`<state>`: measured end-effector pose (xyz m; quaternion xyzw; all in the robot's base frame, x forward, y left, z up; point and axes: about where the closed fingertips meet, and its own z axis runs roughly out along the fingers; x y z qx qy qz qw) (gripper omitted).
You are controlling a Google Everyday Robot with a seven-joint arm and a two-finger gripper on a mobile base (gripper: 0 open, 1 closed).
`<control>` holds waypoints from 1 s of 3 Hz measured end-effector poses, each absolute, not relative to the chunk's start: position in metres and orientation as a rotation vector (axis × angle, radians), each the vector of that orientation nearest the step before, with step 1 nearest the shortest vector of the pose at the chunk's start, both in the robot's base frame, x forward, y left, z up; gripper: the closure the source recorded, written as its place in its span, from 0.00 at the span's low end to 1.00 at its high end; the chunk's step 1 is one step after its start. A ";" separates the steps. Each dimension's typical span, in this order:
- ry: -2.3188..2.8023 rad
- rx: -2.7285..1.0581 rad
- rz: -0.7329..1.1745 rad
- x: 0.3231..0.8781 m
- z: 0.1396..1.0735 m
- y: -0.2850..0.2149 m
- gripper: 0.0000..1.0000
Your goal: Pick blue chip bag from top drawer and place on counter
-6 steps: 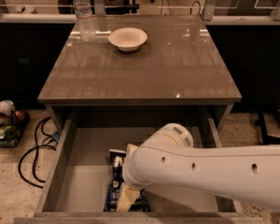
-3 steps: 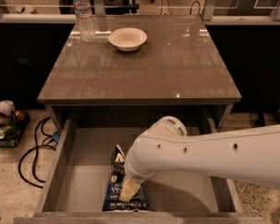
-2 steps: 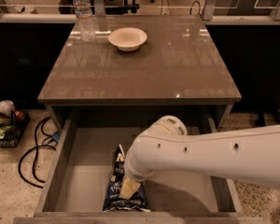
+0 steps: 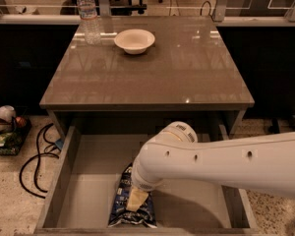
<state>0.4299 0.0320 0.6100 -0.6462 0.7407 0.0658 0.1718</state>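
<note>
The top drawer stands pulled open below the counter. The blue chip bag lies flat on the drawer bottom near the front edge, a little left of the middle. My white arm reaches in from the right. My gripper points down and is on top of the bag, covering its middle. The arm's wrist hides the upper right part of the bag.
A water bottle and a white bowl stand at the back left of the counter. Black cables and a pile of small items lie on the floor at the left of the drawer.
The arm has swung a little toward the back, so more of the bag shows. The gripper has stayed low on the bag, which has shifted slightly toward the front.
</note>
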 end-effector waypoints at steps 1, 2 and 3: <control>2.102 -1.834 0.187 0.430 0.610 0.032 1.00; 2.110 -1.796 0.120 0.431 0.639 0.017 1.00; 2.132 -1.714 -0.029 0.433 0.701 -0.013 1.00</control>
